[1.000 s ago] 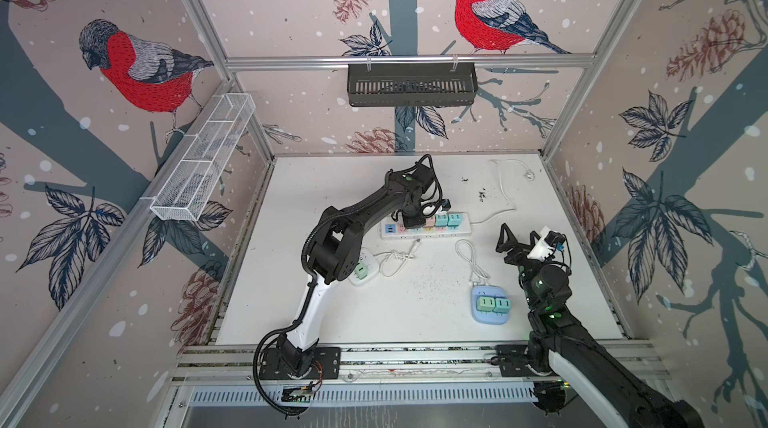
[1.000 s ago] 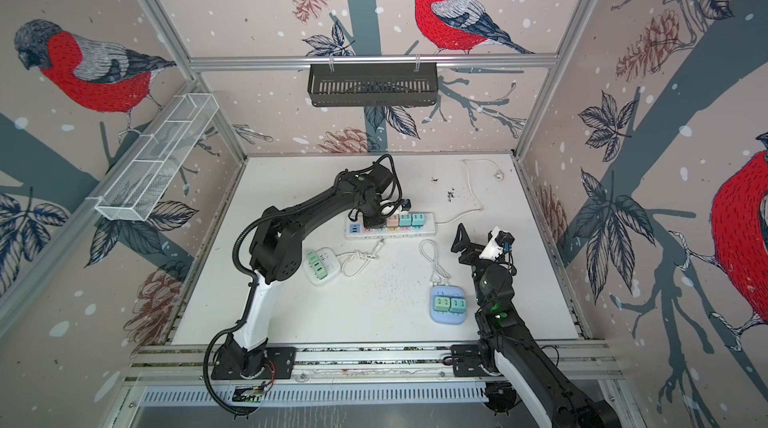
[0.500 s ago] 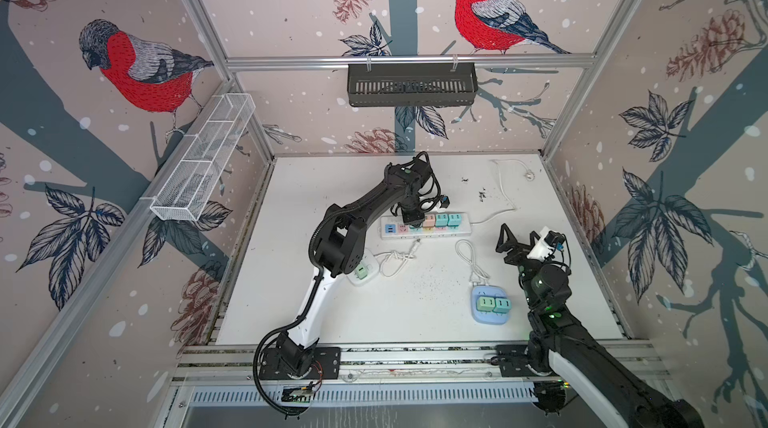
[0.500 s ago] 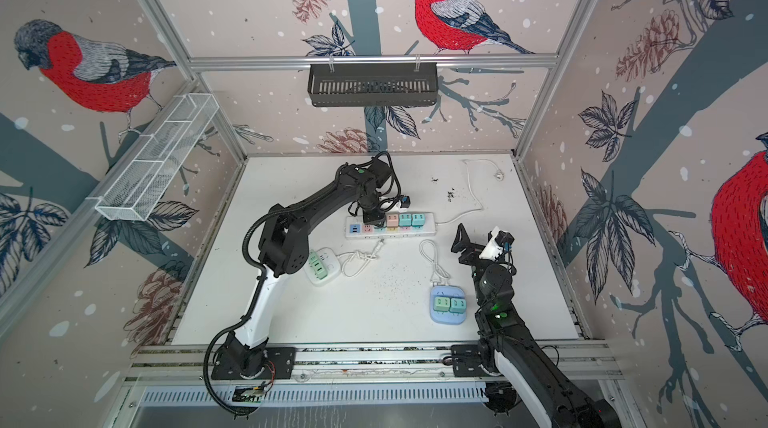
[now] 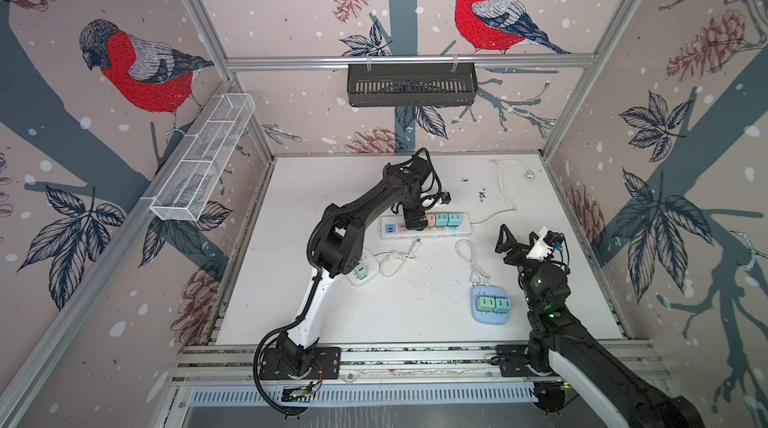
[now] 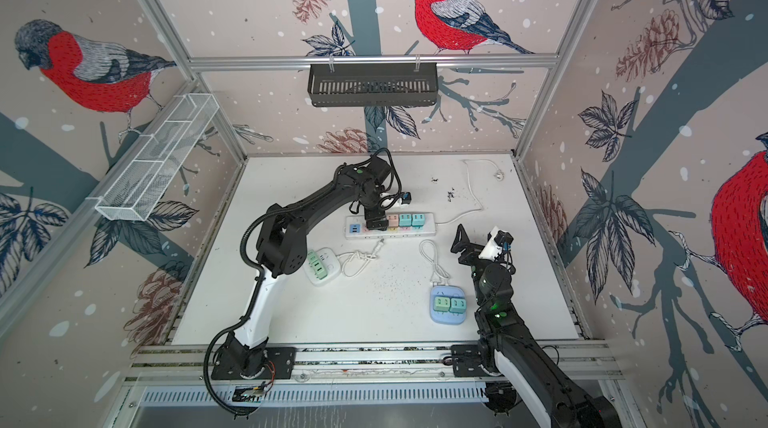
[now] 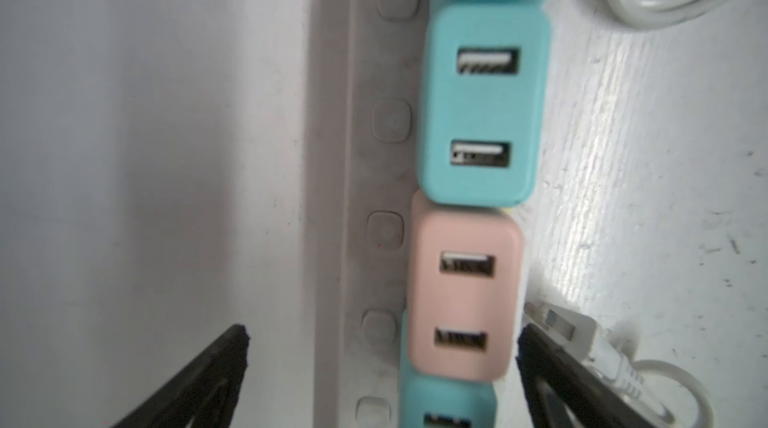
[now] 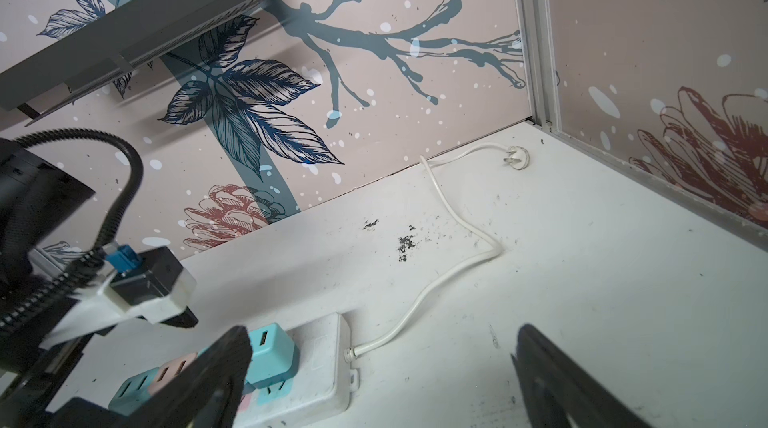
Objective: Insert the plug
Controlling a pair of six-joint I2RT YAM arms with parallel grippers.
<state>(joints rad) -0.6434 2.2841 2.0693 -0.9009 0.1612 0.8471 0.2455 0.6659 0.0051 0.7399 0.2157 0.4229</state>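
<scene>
Jaws left and right stand spread wide, the left pair flanking the pink plug (image 7: pixel 463 293).

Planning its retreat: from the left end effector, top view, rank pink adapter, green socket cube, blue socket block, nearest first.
1. pink adapter, directly at the left end effector
2. green socket cube, left front
3. blue socket block, right front

Pwr strip (image 8: pixel 320 363), R gripper (image 8: pixel 380 340) agape
</scene>
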